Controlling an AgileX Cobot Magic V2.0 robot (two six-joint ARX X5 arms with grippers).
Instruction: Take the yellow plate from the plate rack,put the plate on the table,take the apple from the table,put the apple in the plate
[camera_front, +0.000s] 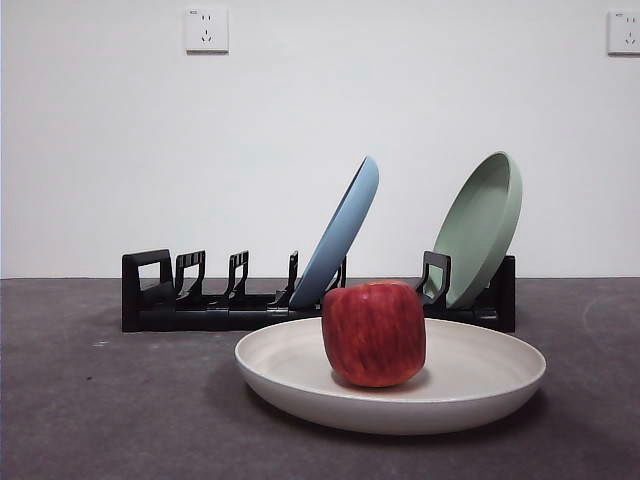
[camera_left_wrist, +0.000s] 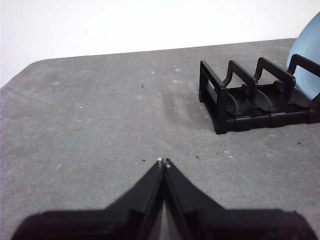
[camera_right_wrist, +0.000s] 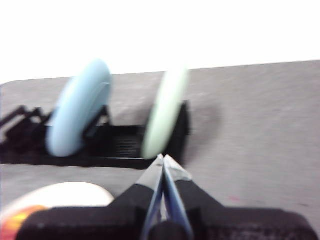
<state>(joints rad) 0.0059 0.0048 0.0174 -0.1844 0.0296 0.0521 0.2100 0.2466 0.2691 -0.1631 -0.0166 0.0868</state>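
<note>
The yellow plate (camera_front: 470, 385) lies flat on the table (camera_front: 90, 400) in front of the plate rack (camera_front: 200, 300). The red apple (camera_front: 373, 332) sits upright in the plate, near its middle. In the blurred right wrist view, the plate's edge (camera_right_wrist: 75, 192) and a bit of the apple (camera_right_wrist: 17, 222) show at one corner. My right gripper (camera_right_wrist: 163, 159) is shut and empty, above the table near the rack's end. My left gripper (camera_left_wrist: 163, 161) is shut and empty, over bare table beside the rack's other end (camera_left_wrist: 220, 107). Neither gripper shows in the front view.
A light blue plate (camera_front: 340, 235) and a sage green plate (camera_front: 485, 225) lean in the rack's slots; both show in the right wrist view, blue (camera_right_wrist: 80, 115) and green (camera_right_wrist: 165, 112). Several rack slots at its left stand empty. A white wall is behind.
</note>
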